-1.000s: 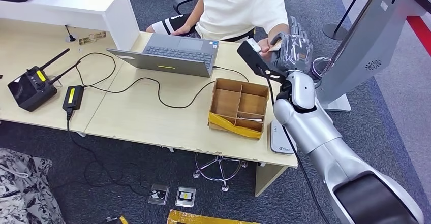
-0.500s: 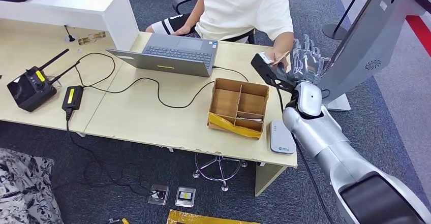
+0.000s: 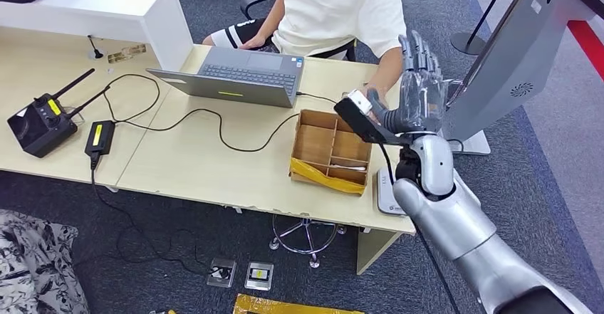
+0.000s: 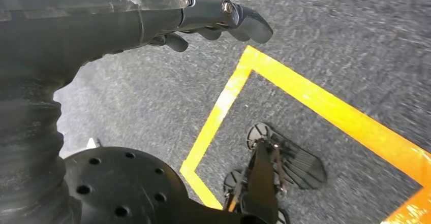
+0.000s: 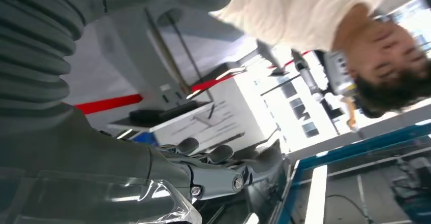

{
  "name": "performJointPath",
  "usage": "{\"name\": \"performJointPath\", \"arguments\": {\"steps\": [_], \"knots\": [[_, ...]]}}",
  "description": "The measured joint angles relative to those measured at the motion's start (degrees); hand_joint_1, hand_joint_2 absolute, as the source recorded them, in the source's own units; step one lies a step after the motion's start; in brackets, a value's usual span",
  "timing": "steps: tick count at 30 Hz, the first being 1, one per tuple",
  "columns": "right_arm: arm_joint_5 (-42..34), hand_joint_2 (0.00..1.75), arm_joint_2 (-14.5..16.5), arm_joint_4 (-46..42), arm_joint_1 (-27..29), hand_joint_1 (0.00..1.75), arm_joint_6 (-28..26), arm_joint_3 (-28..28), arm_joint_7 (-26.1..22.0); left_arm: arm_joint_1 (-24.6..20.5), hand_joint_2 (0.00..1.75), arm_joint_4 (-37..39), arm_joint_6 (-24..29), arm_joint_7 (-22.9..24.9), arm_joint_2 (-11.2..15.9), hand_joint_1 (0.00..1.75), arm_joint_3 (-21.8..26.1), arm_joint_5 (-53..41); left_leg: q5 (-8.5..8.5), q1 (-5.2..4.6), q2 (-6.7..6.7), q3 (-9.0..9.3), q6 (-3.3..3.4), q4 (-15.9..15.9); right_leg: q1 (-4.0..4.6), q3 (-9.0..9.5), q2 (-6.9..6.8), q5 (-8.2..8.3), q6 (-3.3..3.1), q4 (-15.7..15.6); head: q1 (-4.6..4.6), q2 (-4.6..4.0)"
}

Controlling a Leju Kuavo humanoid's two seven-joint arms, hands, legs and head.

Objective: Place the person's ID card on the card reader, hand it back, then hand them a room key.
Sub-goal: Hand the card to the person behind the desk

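You see the right robot hand [image 3: 417, 100] raised with fingers spread near the person [image 3: 342, 8], whether it holds the ID card you cannot tell, and the card reader [image 3: 390, 191] on the table [image 3: 199, 164] lies bare, so key handover remains.

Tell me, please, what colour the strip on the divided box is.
Yellow tape on the brown divided box, best in the head view.

Even, bright indoor light in the head view; right wrist view blown out behind, left wrist view motion-blurred.
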Motion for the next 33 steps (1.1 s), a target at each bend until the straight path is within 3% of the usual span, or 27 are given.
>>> {"name": "performJointPath", "arguments": {"steps": [4, 11, 20, 33], "knots": [[-2.21, 1.75, -2.31, -15.03, 7.73, 0.0, 2.75, 0.75, -0.45, 0.32, 1.75, 0.1, 0.09, -0.92, 0.44, 0.0, 0.0, 0.61, -0.03, 0.0, -0.03, -0.02, 0.01, -0.01, 0.0, 0.03, -0.07, -0.04, 0.01, -0.02, 0.03, 0.0], [-8.37, 1.75, -3.91, -25.66, 16.79, 0.0, 11.36, 2.04, -3.93, 0.29, 1.75, 0.13, 0.8, -1.62, 1.06, 0.0, 0.0, 0.11, -0.08, -0.01, 0.1, 0.0, 0.0, -0.01, -0.02, 0.02, 0.06, -0.02, 0.03, -0.04, 0.01, 0.0], [-4.3, 1.75, -3.81, -24.86, 20.9, 0.0, 19.96, 4.07, -1.9, 0.14, 1.75, 0.17, 3.43, -2.07, 1.34, 0.0, -0.04, -2.88, -0.06, -0.01, 0.09, -0.04, 0.02, -0.01, -0.01, 0.02, 0.07, -0.02, 0.04, -0.03, 0.02, 0.0], [8.0, 1.75, -1.43, -12.56, 20.06, 0.0, 20.74, 5.8, 2.44, -0.06, 1.75, 0.22, 3.84, -3.04, 1.31, 0.0, -0.45, -4.32, -0.07, -0.03, 0.07, -0.09, 0.03, -0.01, -0.03, -0.01, 0.04, -0.02, 0.04, -0.03, 0.02, 0.0]]}}
